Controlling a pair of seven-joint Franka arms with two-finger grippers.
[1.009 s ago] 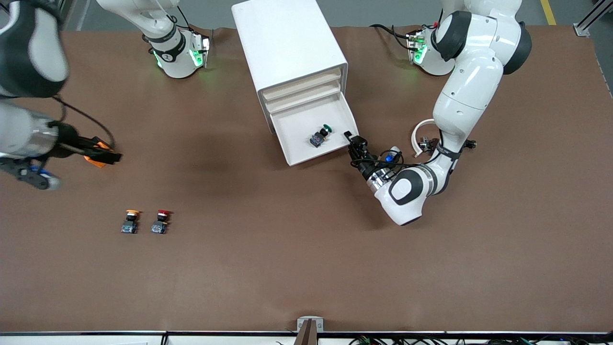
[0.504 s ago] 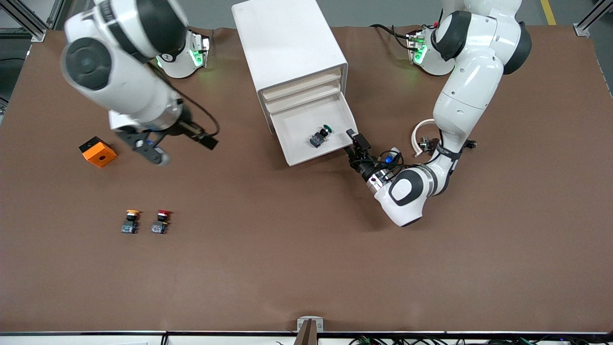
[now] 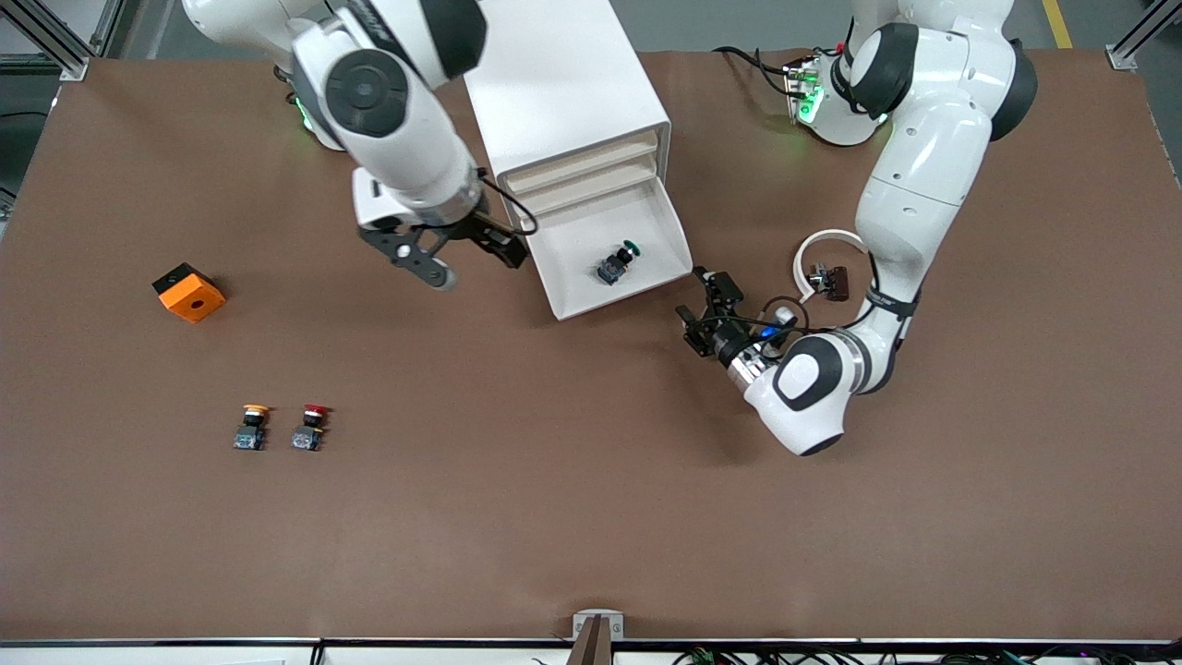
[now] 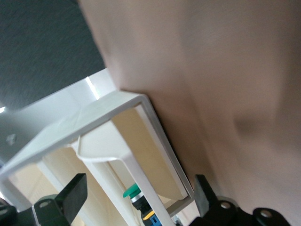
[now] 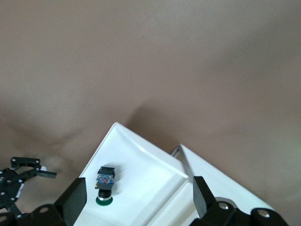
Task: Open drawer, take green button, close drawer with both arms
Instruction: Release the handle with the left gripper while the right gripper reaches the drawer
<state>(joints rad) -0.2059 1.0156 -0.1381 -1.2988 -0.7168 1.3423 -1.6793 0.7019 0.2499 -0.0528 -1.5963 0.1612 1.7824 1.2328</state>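
drawer (image 3: 617,259) open: done | green-capped button (image 3: 618,262) lies in it, not taken | right gripper (image 3: 466,249) fingers spread, empty, beside drawer | left gripper (image 3: 709,309) released, beside drawer front | you have grab and close left

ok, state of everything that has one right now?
drawer: pulled open, bottom one
upper drawers: shut
green button: lying on its side in the open drawer
left gripper: open, empty, beside the drawer front
right gripper: open, empty, at the drawer's edge
yellow button and red button: on the table
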